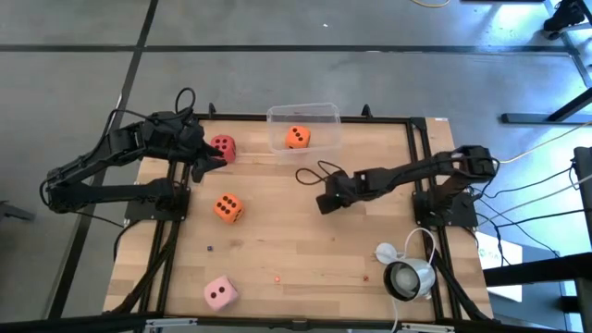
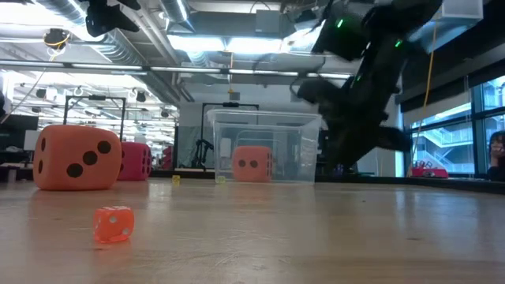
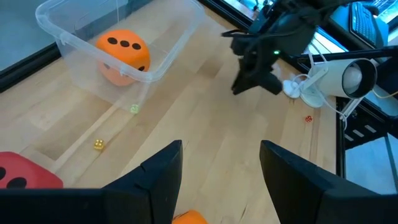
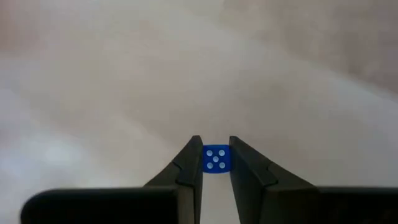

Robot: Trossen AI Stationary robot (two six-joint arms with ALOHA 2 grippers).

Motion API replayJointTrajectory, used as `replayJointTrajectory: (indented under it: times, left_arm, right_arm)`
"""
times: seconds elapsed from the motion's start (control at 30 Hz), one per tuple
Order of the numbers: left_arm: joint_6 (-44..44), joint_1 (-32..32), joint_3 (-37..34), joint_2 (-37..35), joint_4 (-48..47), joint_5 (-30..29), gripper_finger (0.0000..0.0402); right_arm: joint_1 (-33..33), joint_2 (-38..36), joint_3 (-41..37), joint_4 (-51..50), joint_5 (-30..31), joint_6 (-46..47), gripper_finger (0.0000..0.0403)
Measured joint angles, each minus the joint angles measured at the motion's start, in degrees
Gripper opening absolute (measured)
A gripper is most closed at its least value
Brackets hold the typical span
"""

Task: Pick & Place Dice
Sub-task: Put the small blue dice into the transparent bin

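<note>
- Dice lie around the clear plastic bin (image 1: 304, 118) at the table's far edge; nearest the camera side, well away from it, sits the pale pink soft die (image 1: 220, 293).
- Closer to the bin, the orange soft die (image 1: 228, 208) rests on the wood.
- Right gripper (image 4: 216, 163) hangs short of the bin, fingers clamped on a tiny blue die (image 4: 216, 158) (white pips showing).
- Left gripper (image 3: 219, 163), fingers apart, sits beside the red soft die (image 1: 222, 147), left of the bin.
- Inside the bin rests a second orange die (image 1: 297, 138).

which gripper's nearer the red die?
Left. The left gripper is right beside the red die; the right gripper, shut on a small blue die, is mid-table, far off.
</note>
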Motion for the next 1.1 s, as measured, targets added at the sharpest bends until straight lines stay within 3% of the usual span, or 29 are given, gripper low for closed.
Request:
replayJointTrajectory:
  times: [0.17,0.33,0.67,0.9,1.1]
  left_arm:
    - [0.0,0.0,0.0,0.0,0.0,0.0,0.0210]
    - [0.1,0.0,0.0,0.0,0.0,0.0,0.0210]
    - [-0.5,0.0,0.0,0.2,0.1,-0.1,0.0210]
    - [-0.6,0.0,0.0,2.0,2.7,-0.1,0.0210]
    - [2.1,0.0,0.0,2.9,6.2,-0.1,0.0210]
  right_arm:
    - [3.1,-5.0,0.0,0.0,2.1,4.3,0.0056]
    - [5.2,-12.6,0.1,0.3,8.5,7.6,0.0056]
    - [3.5,-28.0,0.2,-2.4,22.6,0.6,0.0054]
    - [-3.8,-29.8,1.7,-4.4,20.9,-8.4,0.0053]
    - [-11.1,-26.8,10.8,-8.5,18.8,-16.8,0.0053]
